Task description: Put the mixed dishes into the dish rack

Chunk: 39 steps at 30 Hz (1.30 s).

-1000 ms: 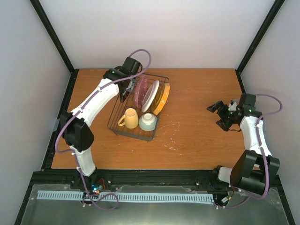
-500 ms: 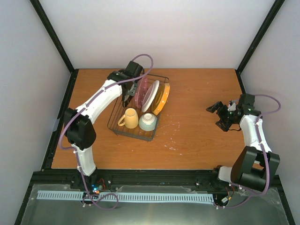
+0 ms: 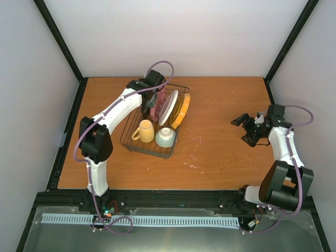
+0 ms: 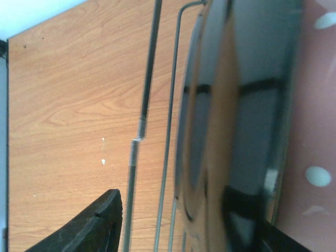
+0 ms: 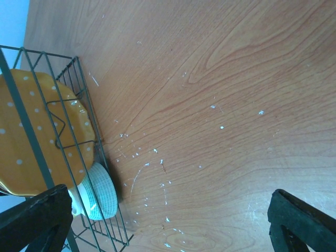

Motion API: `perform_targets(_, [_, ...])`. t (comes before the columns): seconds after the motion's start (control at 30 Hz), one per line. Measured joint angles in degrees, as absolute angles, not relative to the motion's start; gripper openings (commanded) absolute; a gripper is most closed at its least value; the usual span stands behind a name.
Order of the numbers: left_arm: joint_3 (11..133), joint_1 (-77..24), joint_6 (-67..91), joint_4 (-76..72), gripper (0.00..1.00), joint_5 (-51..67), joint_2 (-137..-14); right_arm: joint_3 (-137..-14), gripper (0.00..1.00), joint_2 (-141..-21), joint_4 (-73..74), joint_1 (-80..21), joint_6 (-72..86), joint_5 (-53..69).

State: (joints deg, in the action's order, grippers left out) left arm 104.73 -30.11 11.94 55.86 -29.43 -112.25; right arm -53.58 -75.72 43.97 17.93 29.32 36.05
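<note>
The left gripper (image 3: pixel 147 104) is at the far-left end of the dish rack (image 3: pixel 147 150). Its fingers (image 4: pixel 84 228) are apart, with a glossy dark-banded plate (image 4: pixel 236 131) standing on edge between them. Right of it stand the pink plate (image 3: pixel 156 106), a white-backed plate (image 3: pixel 168 107) and the orange dotted plate (image 3: pixel 182 110). The yellow mug (image 3: pixel 145 131) and mint bowl (image 3: pixel 165 136) sit in the rack's near end. Well to the right, the right gripper (image 3: pixel 243 129) hangs over the wooden surface (image 3: pixel 220 152), fingers spread and empty.

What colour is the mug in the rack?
The mug is yellow, clearest in the top external view.
</note>
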Motion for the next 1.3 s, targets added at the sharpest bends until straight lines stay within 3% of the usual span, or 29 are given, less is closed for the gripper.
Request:
perform_targets(0.07, [105.3,-30.1,12.3,56.1,0.59,-29.6,-112.3,-54.0,1.0,-76.0,44.0,17.9,29.2,36.1])
perform_targets(0.2, [106.8,-30.1,12.8,56.9,0.99,-30.0,-112.4,-54.8,1.0,-76.1,44.0,17.9,29.1,36.0])
perform_targets(0.53, [122.4,-30.1,13.4,60.3,1.0,-34.4,-112.2,-57.3,1.0,-76.1,43.9,17.9,29.1,36.0])
perform_targets(0.67, [124.4,-29.9,13.7,57.1,1.0,-35.3,-106.6,-59.4,1.0,-76.6,43.9,17.9,29.1,35.7])
perform_targets(0.77, [120.1,-28.3,15.8,52.9,1.0,-33.8,-98.4,-61.5,1.0,-77.4,43.9,17.9,29.1,35.1])
perform_targets(1.0, [92.7,-17.3,23.1,38.3,1.0,-25.6,-75.8,-67.0,1.0,-78.4,43.8,17.9,28.6,33.2])
perform_targets(1.17, [79.4,-11.6,27.9,30.7,1.0,-14.0,-70.2,-71.4,1.0,-79.3,43.3,17.9,27.6,32.3])
perform_targets(1.3, [77.4,-8.4,29.6,27.9,1.0,-8.5,-69.7,-74.9,1.0,-80.8,42.0,18.0,27.4,32.6])
